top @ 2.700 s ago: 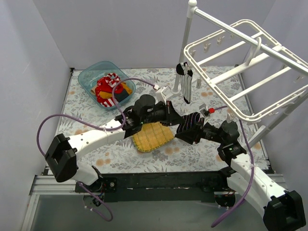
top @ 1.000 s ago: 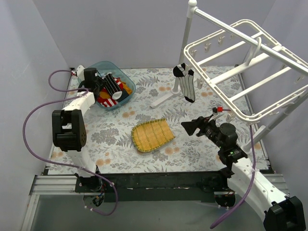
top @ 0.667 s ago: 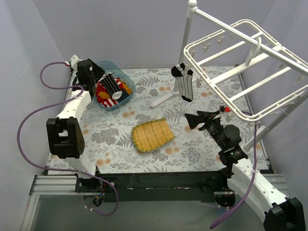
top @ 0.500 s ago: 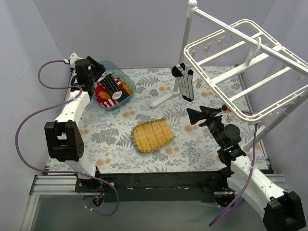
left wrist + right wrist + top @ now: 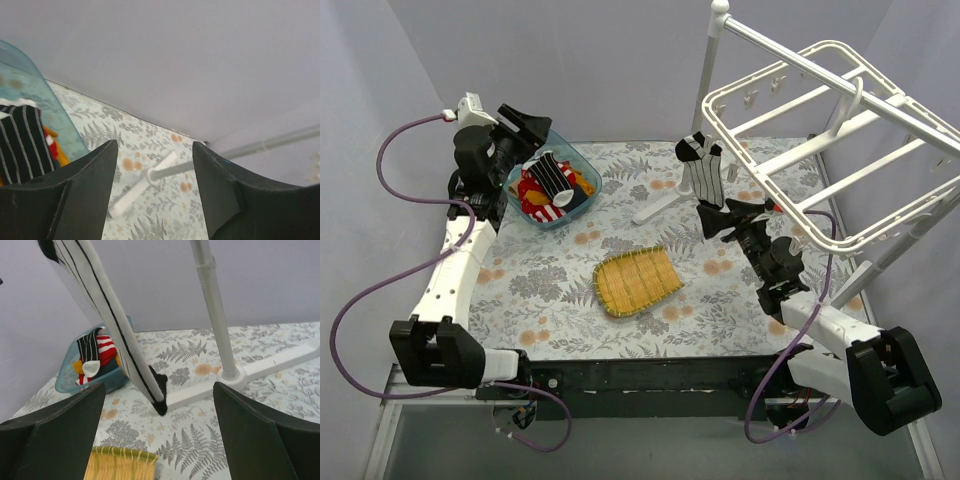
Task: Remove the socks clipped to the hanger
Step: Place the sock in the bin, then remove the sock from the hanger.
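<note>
Overhead, striped sock (image 5: 704, 180) hung from hanger (image 5: 770, 72); right wrist view also showed its black toe. Spread, empty: left fingers (image 5: 85, 185), right fingers (image 5: 50, 430).

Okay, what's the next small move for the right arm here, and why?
Probably ease the right gripper forward and up so its open jaws straddle the white striped sock, then close. That sock hangs clipped to the hanger just ahead of the gripper, and nothing sits between the fingers.

Floral table (image 5: 720, 322): mat (image 5: 635, 280), tub (image 5: 579, 161), stand (image 5: 660, 205).
</note>
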You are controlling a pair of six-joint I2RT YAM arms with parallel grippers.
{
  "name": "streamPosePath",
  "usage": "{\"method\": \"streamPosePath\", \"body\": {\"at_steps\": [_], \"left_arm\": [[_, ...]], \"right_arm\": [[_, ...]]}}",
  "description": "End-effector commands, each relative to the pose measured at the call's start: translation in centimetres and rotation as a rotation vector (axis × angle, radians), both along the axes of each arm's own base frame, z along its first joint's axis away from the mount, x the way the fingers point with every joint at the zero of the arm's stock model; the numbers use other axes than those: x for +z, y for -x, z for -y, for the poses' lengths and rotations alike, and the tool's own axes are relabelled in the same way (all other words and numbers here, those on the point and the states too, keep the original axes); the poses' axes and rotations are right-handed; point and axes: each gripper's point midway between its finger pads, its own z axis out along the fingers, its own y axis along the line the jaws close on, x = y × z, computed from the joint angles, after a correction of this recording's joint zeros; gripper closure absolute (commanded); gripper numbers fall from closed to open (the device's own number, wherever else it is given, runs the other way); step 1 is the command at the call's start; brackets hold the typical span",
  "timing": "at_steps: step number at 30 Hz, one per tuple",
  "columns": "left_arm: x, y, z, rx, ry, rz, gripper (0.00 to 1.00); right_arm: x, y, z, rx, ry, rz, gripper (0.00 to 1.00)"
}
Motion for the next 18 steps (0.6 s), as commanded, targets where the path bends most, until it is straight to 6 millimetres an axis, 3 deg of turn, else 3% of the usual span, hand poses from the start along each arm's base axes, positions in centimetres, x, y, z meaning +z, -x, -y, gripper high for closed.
{"method": "streamPosePath", "body": {"at_steps": [1, 7, 12, 15, 18], "left_arm": [[0.4, 3.7, 4.9, -0.191, -0.016, 0.016, 0.39], [0.4, 7.1, 10.1, -0.361, -0.030, 0.027, 0.39], [1.1, 9.0, 12.8, -0.482, -0.030, 0.048, 0.39], [1.8, 10.1, 14.3, -0.542, -0.040, 0.079, 0.39], [2.5, 11.3, 16.2, -0.610, -0.055, 0.104, 0.40]], "right_arm": [[6.4, -0.3, -1.5, 0.069, -0.048, 0.212, 0.04], [7.6, -1.3, -3.3, 0.145, -0.077, 0.230, 0.05], [8.5, -1.1, -4.6, 0.225, -0.137, 0.239, 0.10], [8.5, -0.9, -4.8, 0.245, -0.150, 0.232, 0.18], [8.2, -0.3, -5.2, 0.279, -0.164, 0.213, 0.34]]}}
